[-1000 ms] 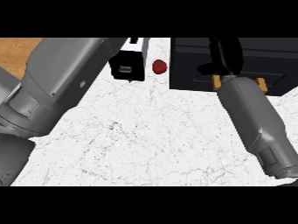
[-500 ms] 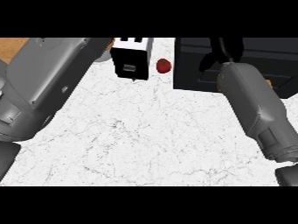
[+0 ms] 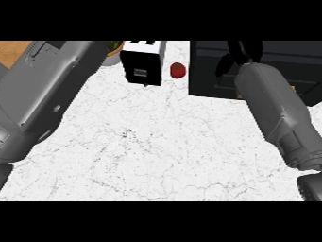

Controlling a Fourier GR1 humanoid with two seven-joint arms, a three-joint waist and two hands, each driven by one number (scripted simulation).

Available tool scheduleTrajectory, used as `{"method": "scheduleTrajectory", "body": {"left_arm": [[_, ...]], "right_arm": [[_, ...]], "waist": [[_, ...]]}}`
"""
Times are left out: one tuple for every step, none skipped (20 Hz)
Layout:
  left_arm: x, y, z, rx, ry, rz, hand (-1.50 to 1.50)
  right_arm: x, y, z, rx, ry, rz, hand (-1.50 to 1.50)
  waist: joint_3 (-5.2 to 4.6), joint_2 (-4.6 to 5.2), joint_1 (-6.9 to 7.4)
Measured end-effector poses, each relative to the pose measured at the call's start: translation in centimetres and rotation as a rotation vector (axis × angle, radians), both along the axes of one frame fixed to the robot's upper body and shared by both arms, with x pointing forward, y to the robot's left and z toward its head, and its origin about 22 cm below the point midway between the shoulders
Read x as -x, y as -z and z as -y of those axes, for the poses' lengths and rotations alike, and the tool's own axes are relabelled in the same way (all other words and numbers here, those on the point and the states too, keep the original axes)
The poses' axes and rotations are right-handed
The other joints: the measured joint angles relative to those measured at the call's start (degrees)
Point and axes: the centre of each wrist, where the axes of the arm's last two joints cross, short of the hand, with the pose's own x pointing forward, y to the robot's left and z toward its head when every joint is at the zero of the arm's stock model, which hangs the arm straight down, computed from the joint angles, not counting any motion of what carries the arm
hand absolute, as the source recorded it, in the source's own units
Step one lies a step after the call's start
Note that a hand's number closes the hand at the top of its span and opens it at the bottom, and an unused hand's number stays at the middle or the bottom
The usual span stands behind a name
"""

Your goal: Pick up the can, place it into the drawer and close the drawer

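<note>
right robot hand (image 3: 241, 53): black, at the end of my right forearm (image 3: 278, 111). It is well to the right of the black box, over the dark drawer. I cannot tell whether it is open, closed or gripping anything, because it shows black against the dark surface.
black box (image 3: 144, 64): stands on the desk near the far edge and has a white top face.
can: I cannot tell where it is. A small red rounded thing (image 3: 178, 70) lies on the desk just right of the black box, between the box and the drawer, apart from my right robot hand. I cannot tell whether that is the can.
drawer (image 3: 302, 61): a dark block to the right of the black box, at the desk's far right.
left forearm (image 3: 48, 99): grey and broad, to the left of the black box, running up to the top edge. The robot hand beyond it is out of view.
grey pot (image 3: 111, 57): just left of the black box, with some green at its top, partly behind my left forearm.
desk (image 3: 156, 142): white marbled top, spreading out nearer to me than the black box.
</note>
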Motion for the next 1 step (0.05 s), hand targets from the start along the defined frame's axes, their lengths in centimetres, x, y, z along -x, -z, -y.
{"method": "scheduleTrajectory", "body": {"left_arm": [[0.14,0.2,-0.24,0.0,0.002,0.001,-1.5]], "right_arm": [[-0.02,0.0,0.15,-0.008,-0.011,0.002,-1.5]], "waist": [[0.0,0.02,0.0]]}}
